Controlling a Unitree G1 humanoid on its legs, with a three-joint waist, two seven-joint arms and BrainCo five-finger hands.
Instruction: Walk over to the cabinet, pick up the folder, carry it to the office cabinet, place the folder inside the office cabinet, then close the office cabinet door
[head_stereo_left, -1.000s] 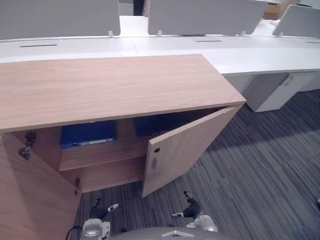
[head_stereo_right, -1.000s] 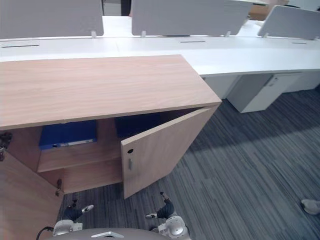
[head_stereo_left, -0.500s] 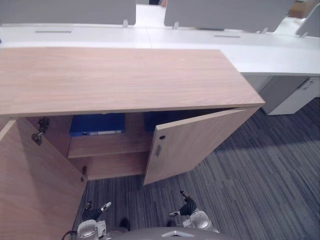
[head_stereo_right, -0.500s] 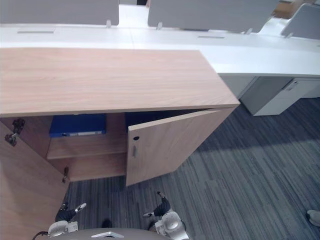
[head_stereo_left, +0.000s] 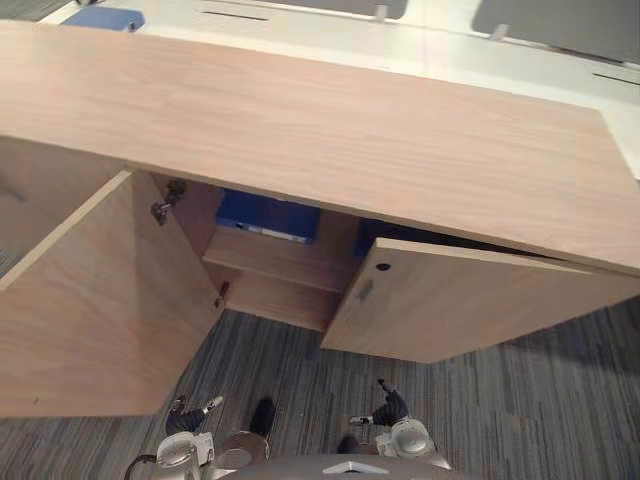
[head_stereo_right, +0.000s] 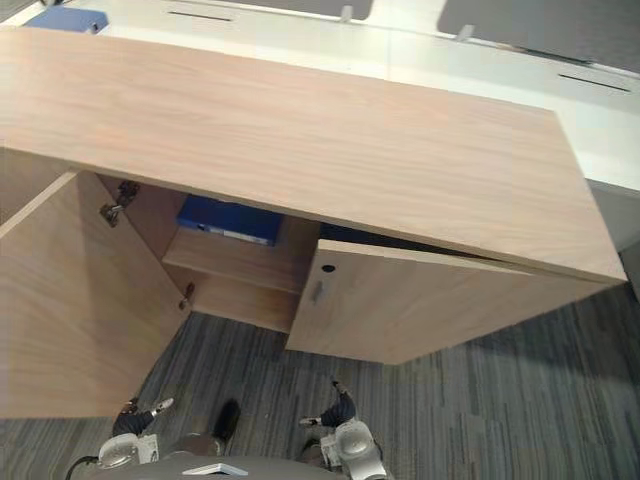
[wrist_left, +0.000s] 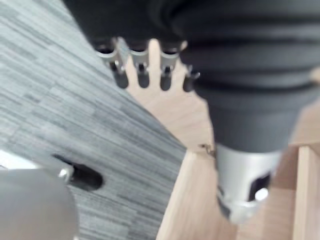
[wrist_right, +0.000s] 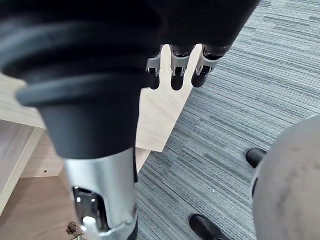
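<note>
— Hands, what are they doing?
— Left hand (head_stereo_left: 188, 418) and right hand (head_stereo_left: 390, 408) hang low over the carpet (head_stereo_left: 520, 400), fingers loose and straight, nothing in either.
— And the folder (head_stereo_left: 268, 217)?
— Blue, flat on the shelf (head_stereo_left: 280, 258) inside the cabinet (head_stereo_left: 350, 140), well apart from both hands. Left door (head_stereo_left: 100, 300) stands wide open, right door (head_stereo_left: 470, 310) part open. A second folder (head_stereo_left: 103, 18) lies on the desk (head_stereo_left: 450, 50) beyond.

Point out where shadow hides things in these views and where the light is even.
Left eye view: the cabinet top is evenly lit, without glare; the blue folder on the shelf catches light, but the space behind the half-open right door sits in deep shadow. Right wrist view: the carpet is evenly lit, with the right robot hand dark against it.
</note>
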